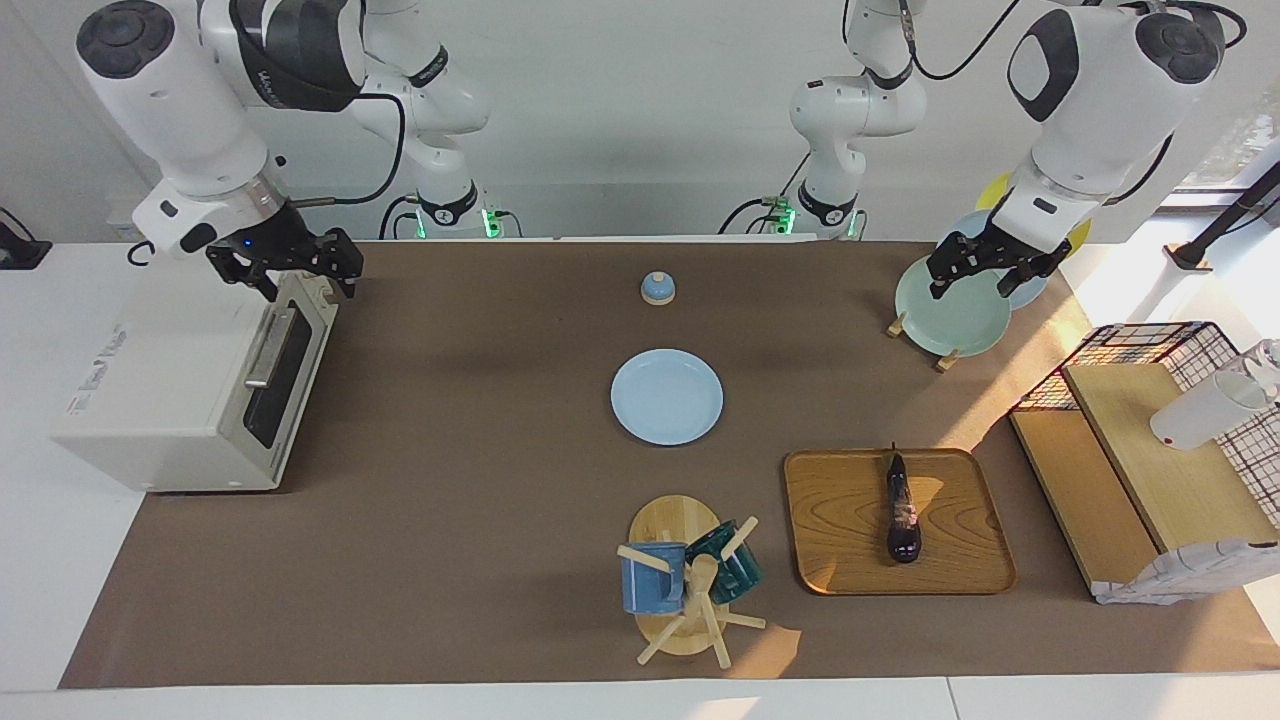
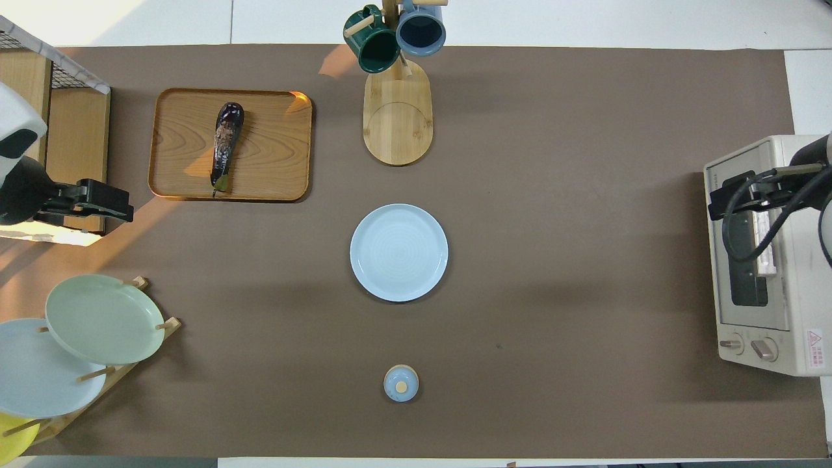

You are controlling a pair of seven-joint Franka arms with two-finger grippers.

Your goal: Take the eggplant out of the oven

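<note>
Eggplant: the slim, glossy, dark purple-black eggplant (image 1: 901, 512) lies lengthwise on the rounded rectangular wooden tray (image 1: 840, 560), stem tip toward the robots; it is out in the open, not in the oven.
Tray: sits on the brown-covered counter (image 1: 450, 520) toward the left arm's end, beside the wooden mug stand (image 1: 685, 585) with its blue and green mugs.
Oven: the boxy off-white toaster oven (image 1: 150, 400) stands at the right arm's end, its dark glass door (image 1: 277, 375) shut and the metal bar handle (image 1: 268, 348) untouched.
Right gripper: the right gripper (image 1: 292, 272) hangs over the oven's door side, fingers released and holding nothing; judged, this spot suits having dealt with the door.
Left gripper: the left gripper (image 1: 985, 265) is raised between the wooden plate rack and the wooden shelf box, fingers spread and empty; it appears to be waiting.
Eggplant versus fingers: well apart from both grippers, nearer the left arm's end, with the whole counter width between it and the right gripper.
Task reading: with the eggplant on the tray and the door closed, the removal looks done.
Other items: a round light blue plate (image 1: 667, 396) lies mid-counter, with a small blue domed lid (image 1: 657, 288) nearer the robots.
</note>
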